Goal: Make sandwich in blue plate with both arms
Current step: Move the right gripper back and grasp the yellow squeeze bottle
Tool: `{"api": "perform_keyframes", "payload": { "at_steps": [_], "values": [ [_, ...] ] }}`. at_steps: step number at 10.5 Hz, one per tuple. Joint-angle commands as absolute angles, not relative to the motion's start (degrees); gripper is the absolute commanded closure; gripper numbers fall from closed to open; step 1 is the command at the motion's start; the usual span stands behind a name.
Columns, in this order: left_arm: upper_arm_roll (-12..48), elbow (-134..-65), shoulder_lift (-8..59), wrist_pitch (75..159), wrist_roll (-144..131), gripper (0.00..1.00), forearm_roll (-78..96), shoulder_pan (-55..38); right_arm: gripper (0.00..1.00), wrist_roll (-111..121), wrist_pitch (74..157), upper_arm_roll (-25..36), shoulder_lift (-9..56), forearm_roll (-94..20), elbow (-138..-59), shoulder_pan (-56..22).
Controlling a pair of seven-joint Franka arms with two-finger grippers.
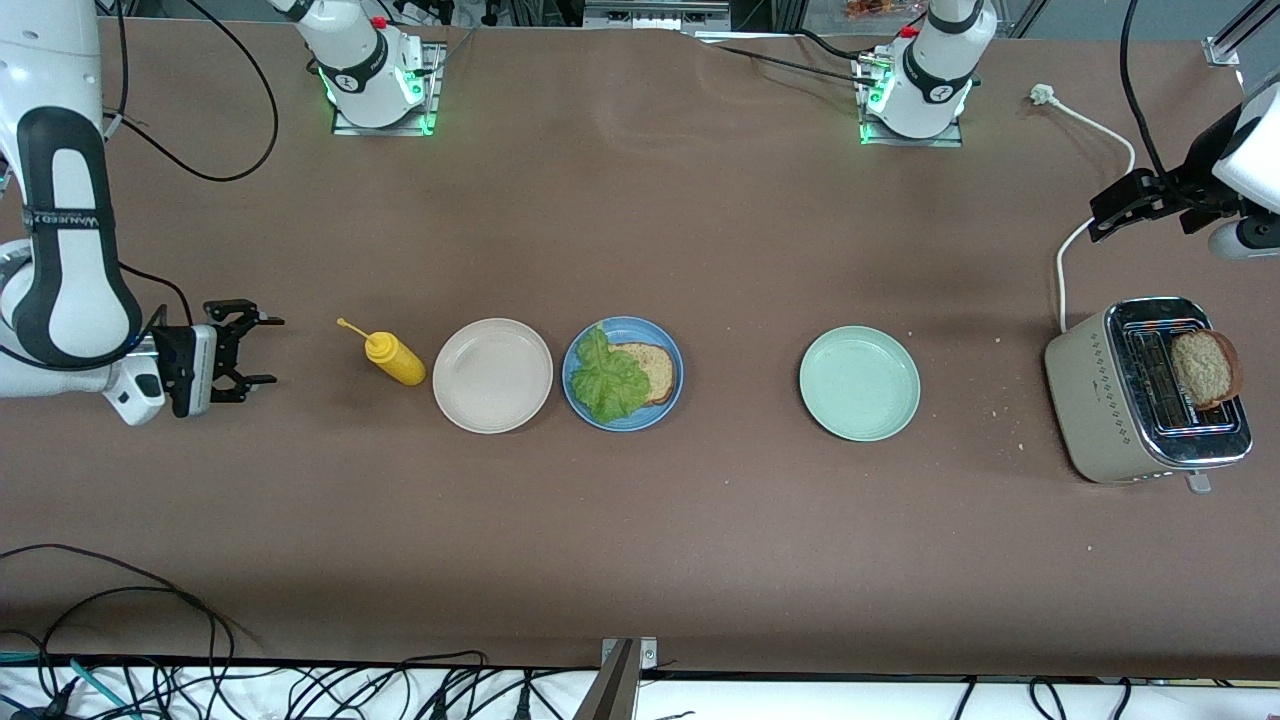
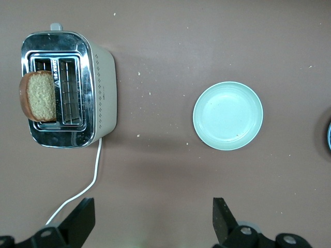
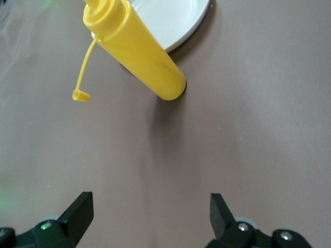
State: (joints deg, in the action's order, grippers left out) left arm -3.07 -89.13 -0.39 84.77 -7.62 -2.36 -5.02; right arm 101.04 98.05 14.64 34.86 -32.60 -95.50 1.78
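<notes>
The blue plate (image 1: 668, 340) sits mid-table with one bread slice (image 1: 652, 368) on it and a lettuce leaf (image 1: 608, 380) lying mostly beside that slice, so the sandwich lacks its top. That top slice (image 1: 1203, 367) stands up out of the toaster (image 1: 1110, 400) at the left arm's end of the table.

The left gripper (image 1: 1140, 203) hangs above the table beside the toaster, fingers wide apart and empty. The right gripper (image 1: 245, 351) hovers at the right arm's end, jaws also spread, holding nothing, just beside the yellow bottle (image 1: 395, 358).

Here is where it could slip. The slice leans in its slot, so a pinch off-centre may crumble it or drag the light toaster along. How deep the bread sits in the slot is hard to judge from here, so a snag on the wire guides is possible.

The carry passes over the green plate (image 1: 859, 383), and a loose grip drops the bread short. Set down crooked, it may push the lettuce off the rim toward the beige plate (image 1: 492, 375). The right arm could also knock the bottle over if it sweeps in.
</notes>
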Motion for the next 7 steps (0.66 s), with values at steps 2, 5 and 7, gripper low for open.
{"api": "perform_keyframes", "payload": {
  "at_steps": [2,5,7],
  "values": [
    [-2.7,-89.0,-0.7,84.4,-7.6,0.0,-4.4,-4.9,0.0,117.0,95.9,14.2,41.1,-43.3,-92.7,3.2],
    [-2.7,-89.0,-0.7,84.4,-7.6,0.0,-4.4,-4.9,0.0,127.8,93.5,13.9,42.1,-48.5,-92.8,3.3],
    [-2.7,-89.0,-0.7,84.4,-7.6,0.0,-4.4,-4.9,0.0,131.4,89.5,13.1,43.2,-52.8,-92.8,3.3]
  ]
}}
